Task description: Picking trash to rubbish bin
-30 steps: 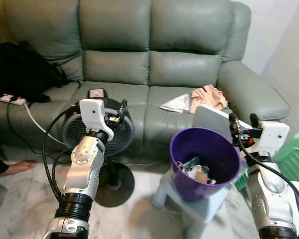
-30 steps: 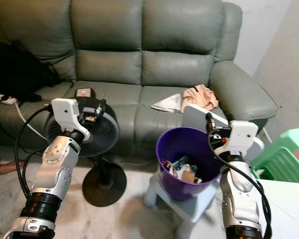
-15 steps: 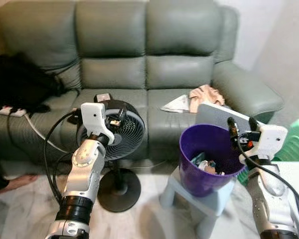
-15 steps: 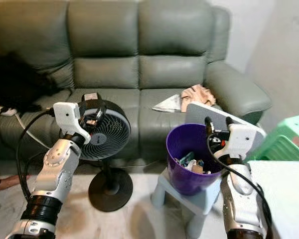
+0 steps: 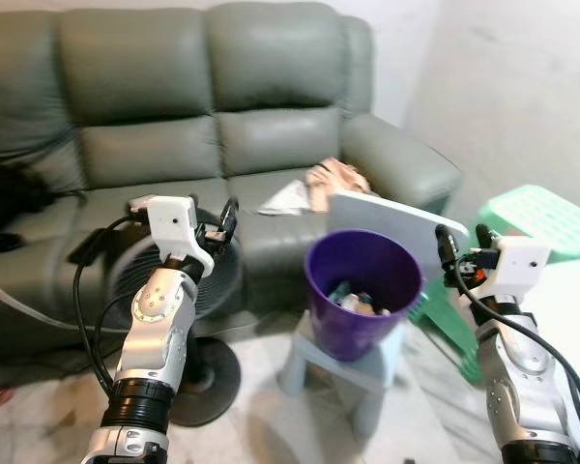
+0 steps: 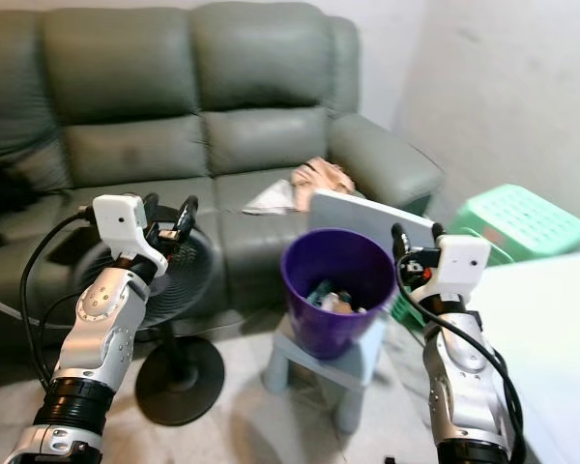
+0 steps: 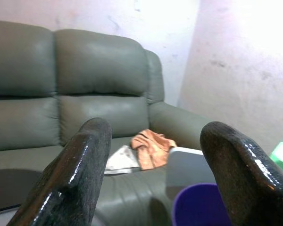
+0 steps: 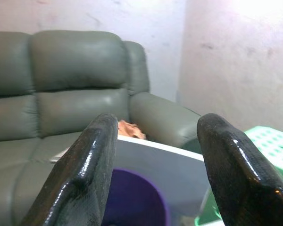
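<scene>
grey sofa [image 5: 174, 106] behind purple bin [image 5: 362, 290] of trash, both jaws spread

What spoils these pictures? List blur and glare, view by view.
Eye views: soft motion blur, worst on the fan and sofa; purple bin fairly legible. Left wrist view: wall blown out at upper right, left gripper fingers out of focus. Right wrist view: same wall glare, right gripper fingers blurred.

Both arms raised forward, left gripper [image 5: 222, 218] and right gripper [image 5: 461, 253] spread, empty
</scene>
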You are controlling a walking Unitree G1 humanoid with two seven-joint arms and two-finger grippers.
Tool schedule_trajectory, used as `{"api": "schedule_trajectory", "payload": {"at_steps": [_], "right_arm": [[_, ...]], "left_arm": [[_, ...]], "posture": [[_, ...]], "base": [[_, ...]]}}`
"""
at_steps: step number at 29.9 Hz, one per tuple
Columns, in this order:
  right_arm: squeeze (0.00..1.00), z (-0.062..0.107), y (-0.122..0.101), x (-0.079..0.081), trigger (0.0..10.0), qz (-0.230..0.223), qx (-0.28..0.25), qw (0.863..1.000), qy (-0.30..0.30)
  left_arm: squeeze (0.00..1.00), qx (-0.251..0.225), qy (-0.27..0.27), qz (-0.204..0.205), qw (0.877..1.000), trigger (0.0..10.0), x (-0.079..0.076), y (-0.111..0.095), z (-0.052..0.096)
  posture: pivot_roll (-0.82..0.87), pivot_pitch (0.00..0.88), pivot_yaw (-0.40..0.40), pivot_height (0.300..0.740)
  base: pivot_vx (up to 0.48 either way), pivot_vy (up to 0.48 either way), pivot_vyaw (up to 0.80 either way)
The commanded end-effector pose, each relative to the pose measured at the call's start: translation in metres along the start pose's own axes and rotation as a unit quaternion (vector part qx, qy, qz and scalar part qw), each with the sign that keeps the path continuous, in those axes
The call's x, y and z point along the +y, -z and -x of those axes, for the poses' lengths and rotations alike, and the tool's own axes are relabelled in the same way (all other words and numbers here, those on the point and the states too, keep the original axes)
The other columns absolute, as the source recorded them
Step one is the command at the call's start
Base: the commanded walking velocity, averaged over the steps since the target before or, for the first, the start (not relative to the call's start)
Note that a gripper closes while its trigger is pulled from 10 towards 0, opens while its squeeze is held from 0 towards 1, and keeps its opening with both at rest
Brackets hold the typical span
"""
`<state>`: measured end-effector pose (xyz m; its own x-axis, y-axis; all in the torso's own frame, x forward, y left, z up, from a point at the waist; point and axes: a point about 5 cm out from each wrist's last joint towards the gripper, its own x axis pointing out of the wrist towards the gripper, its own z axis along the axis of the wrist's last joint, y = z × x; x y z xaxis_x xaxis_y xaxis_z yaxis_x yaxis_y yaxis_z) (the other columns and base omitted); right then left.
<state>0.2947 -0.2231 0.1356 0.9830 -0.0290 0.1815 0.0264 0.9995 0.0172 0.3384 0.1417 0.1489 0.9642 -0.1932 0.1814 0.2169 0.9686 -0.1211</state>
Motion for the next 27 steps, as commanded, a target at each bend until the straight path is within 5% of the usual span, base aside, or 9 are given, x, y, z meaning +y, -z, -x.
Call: {"api": "schedule_trajectory", "payload": {"at_steps": [1,16,27], "right_arm": [[0.00,-0.0012,-0.0019,0.0007,10.0,0.000,0.001,1.000,0.000],[0.00,-0.0030,-0.0021,0.0010,10.0,0.000,0.002,1.000,0.003],[0.00,-0.0032,-0.0029,-0.0005,10.0,0.003,0.002,1.000,0.005]], "left_arm": [[0.00,0.000,-0.001,-0.011,1.000,10.0,0.0013,-0.0019,-0.0014],[0.00,0.001,0.000,-0.003,1.000,10.0,0.0006,-0.0024,-0.0047],[0.00,0.001,-0.001,0.006,1.000,10.0,-0.0020,-0.0024,-0.0070]], "posture": [[-0.06,0.017,-0.013,0.740],[-0.06,0.013,-0.010,0.740],[-0.07,0.011,-0.013,0.740]], "base": [[0.000,0.000,-0.76],[0.000,0.000,-0.76],[0.000,0.214,-0.76]]}}
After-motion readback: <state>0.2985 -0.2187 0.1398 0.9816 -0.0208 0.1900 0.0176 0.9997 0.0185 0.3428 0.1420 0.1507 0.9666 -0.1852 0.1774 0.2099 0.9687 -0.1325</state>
